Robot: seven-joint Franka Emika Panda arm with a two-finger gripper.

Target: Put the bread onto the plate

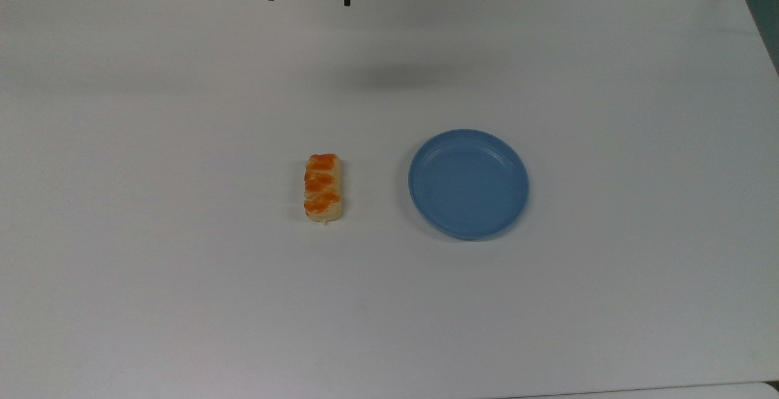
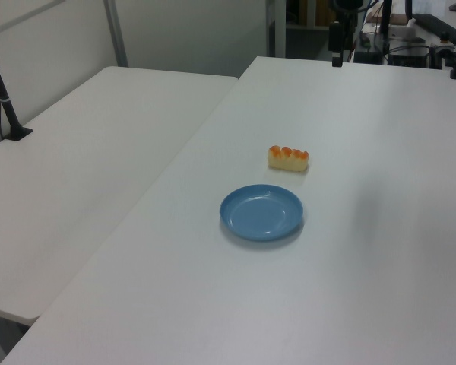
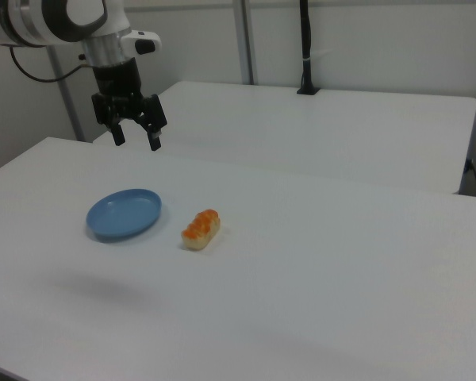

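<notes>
The tool (image 3: pixel 136 138) hangs high above the white bench (image 1: pixel 182 295) with its fingers spread wide, holding nothing. The bread (image 1: pixel 322 187) lies on the bench, near the blue plate (image 1: pixel 468 184) but apart from it.

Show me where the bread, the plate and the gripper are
bread (image 1: pixel 322 188), top view, middle glazed bump
plate (image 1: pixel 468 183), top view, bare floor
gripper (image 3: pixel 136 140), right view, midway between open fingertips
</notes>
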